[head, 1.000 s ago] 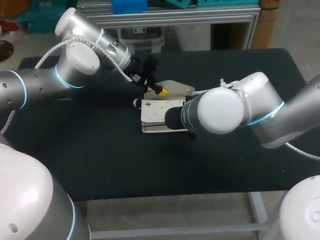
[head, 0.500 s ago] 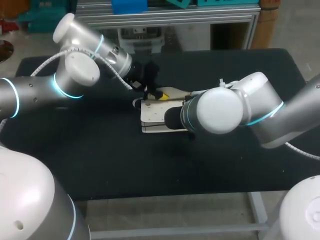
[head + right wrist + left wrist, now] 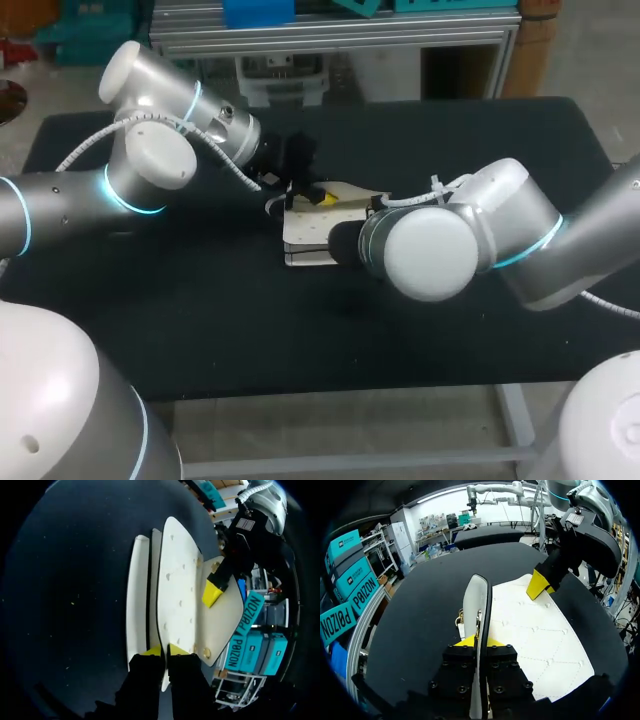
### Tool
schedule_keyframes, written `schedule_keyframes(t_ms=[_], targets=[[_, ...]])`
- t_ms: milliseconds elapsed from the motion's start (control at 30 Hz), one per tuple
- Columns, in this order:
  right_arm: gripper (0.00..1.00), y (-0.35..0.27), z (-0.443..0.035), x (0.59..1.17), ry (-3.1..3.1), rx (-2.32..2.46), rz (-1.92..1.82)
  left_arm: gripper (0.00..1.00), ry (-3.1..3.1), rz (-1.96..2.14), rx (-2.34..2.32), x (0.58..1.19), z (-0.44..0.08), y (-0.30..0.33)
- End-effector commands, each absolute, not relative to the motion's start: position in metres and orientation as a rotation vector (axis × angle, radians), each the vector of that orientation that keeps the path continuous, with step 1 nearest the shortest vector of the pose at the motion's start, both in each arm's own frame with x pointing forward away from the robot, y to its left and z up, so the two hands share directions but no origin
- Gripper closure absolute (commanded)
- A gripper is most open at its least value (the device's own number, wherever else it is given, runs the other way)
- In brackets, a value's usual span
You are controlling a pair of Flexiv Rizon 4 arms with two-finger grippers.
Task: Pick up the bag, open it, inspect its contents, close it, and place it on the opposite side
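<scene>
The left arm [image 3: 150, 175] comes in from the left and bends toward mid-bench [image 3: 200, 320], where the white quilted bag [image 3: 308, 238] lies. The left end effector [image 3: 476, 641] is clenched on the black-trimmed edge of the bag's flap [image 3: 471, 600]. The right arm [image 3: 480, 240] reaches across from the right (its wrist hides the fingers from above), and the right end effector [image 3: 163, 650] is clamped on a panel edge of the bag

- The bag [image 3: 306, 230] is lying on the counter [image 3: 200, 320], just above the middle of the frame.
- The left tool [image 3: 479, 641] is sitting at the bag's upper left edge, with the upright flap [image 3: 472, 600] pinched between its fingers.
- The right tool [image 3: 164, 651] is sitting at the bag's right side, pinching a panel's edge, with the left tool ahead of it across the bag.
</scene>
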State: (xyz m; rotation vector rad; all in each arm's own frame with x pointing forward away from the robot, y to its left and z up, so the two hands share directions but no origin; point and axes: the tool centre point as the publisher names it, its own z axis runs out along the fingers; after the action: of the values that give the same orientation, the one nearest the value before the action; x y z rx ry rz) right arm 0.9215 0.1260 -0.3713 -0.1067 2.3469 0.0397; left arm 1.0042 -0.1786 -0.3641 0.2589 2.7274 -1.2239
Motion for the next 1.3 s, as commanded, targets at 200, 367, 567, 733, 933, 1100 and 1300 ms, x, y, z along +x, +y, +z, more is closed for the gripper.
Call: schedule_keyframes(t_ms=[200, 367, 567, 733, 933, 1100, 1300], targets=[[1.0, 0.132, -0.384, 0.919, 2.273, -0.116, 0.043, 1.0, 2.585, -1.246, 0.29, 0.982, -0.382, -0.178], [1.0, 0.131, -0.387, 0.92, 2.282, -0.117, 0.05, 0.5, 2.582, -1.21, 0.301, 0.976, -0.374, -0.178], [1.0, 0.131, -0.387, 0.922, 2.294, -0.135, 0.05, 0.12, 2.593, -1.235, 0.24, 0.978, -0.353, -0.17], [1.0, 0.129, -0.386, 0.923, 2.294, -0.147, 0.04, 0.3, 2.585, -1.246, 0.206, 0.982, -0.338, -0.163], [1.0, 0.128, -0.385, 0.924, 2.291, -0.148, 0.031, 0.41, 2.612, -1.227, 0.179, 0.987, -0.335, -0.159], [1.0, 0.128, -0.387, 0.924, 2.297, -0.151, 0.026, 0.7, 2.612, -1.229, 0.16, 0.989, -0.335, -0.158], [1.0, 0.128, -0.389, 0.925, 2.305, -0.148, 0.019, 1.0, 2.587, -1.213, 0.195, 0.983, -0.332, -0.156]])
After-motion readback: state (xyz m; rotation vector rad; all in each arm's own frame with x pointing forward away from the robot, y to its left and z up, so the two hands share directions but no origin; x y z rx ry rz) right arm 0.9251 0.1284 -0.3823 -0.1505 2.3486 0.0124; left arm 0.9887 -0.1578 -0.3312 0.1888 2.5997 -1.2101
